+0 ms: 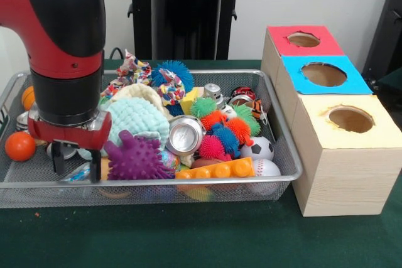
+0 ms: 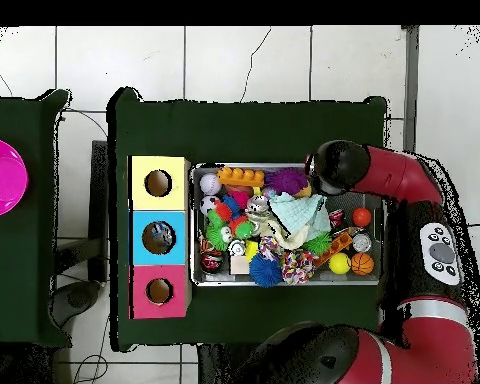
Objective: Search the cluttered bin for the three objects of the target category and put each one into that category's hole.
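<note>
No legible writing appears. The end effector, released and grasping nothing, hangs inside the wire mesh bin beside the purple spiky toy. The green bench stands on white floor tiles.

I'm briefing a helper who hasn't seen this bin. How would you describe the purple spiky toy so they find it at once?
Start at the wire mesh bin on the green table, left of the three wooden boxes. Look along its front edge, just right of the gripper. The purple spiky toy lies there below the pale mint cloth; unlike the small hairy puffer balls nearby, it has thick stubby knobs.
</note>
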Tool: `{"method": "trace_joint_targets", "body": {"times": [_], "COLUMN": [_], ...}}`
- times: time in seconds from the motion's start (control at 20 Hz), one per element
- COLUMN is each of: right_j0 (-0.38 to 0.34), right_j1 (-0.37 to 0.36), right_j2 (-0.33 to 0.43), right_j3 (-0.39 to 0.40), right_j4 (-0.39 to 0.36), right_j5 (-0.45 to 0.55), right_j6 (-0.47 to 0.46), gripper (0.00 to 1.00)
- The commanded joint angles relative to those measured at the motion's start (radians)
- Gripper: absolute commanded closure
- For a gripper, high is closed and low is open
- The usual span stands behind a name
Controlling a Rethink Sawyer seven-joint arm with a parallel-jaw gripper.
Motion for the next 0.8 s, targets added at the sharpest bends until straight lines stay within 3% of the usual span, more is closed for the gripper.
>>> {"method": "trace_joint_targets", "body": {"times": [0.05,0.55,0.6,0.65,0.8], "right_j0": [-0.011,0.010,0.011,0.007,0.003], "right_j1": [0.066,0.096,0.098,0.110,0.116], "right_j2": [0.000,-0.022,-0.024,-0.016,-0.009], "right_j3": [0.066,0.024,0.022,0.013,0.015], "right_j4": [-0.059,-0.070,-0.069,-0.045,-0.038], "right_j5": [0.017,0.111,0.128,0.218,0.249], "right_j6": [-0.033,-0.047,-0.051,-0.063,-0.072], "gripper": [0.00,0.00,0.00,0.00,0.00]}}
